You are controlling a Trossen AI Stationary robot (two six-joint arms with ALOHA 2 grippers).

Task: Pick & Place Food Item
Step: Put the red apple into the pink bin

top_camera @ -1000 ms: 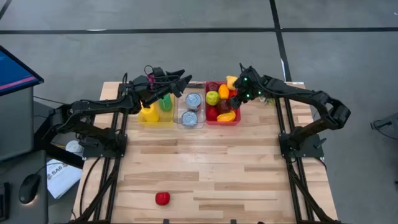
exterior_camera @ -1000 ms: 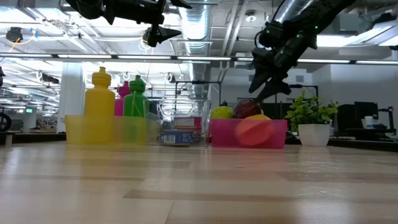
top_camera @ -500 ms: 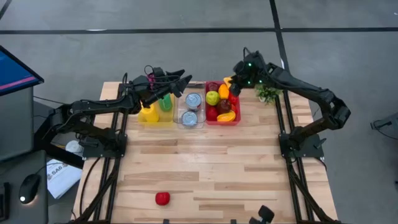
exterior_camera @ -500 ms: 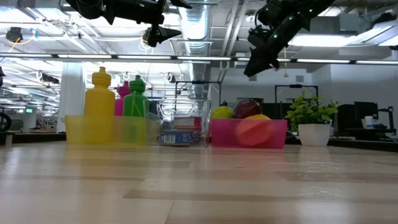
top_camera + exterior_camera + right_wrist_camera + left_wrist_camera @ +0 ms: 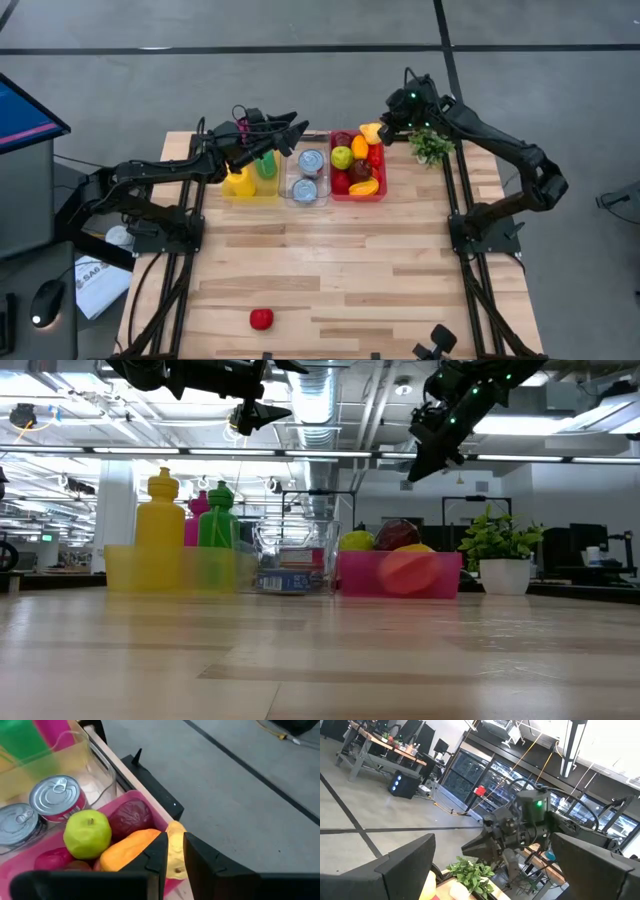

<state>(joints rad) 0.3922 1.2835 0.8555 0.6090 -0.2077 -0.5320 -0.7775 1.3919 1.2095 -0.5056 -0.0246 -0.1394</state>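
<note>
A small red food item (image 5: 261, 318) lies alone on the wooden table near its front edge. The pink bin (image 5: 381, 193) at the far side holds fruit: a green apple (image 5: 88, 834), an orange piece (image 5: 127, 851) and a yellow piece (image 5: 175, 836) at its far right corner. My right gripper (image 5: 384, 126) hangs high above that corner, slanting down, fingers shut to a narrow slit with nothing in it (image 5: 175, 865); the low view shows its tips (image 5: 414, 470) bare. My left gripper (image 5: 290, 134) waits open, raised over the bottle bin (image 5: 228, 190).
A clear bin with two cans (image 5: 307, 175) stands between the yellow bottle bin and the pink bin. A small potted plant (image 5: 430, 147) stands at the far right, just beside my right gripper. The table's middle and front lie open around the red item.
My right gripper has risen from just over the fruit in the pink bin and drawn back toward the table's far right corner, rolling as it went. Its fingers, spread a second ago, have shut on nothing. The fruit lies as before.
</note>
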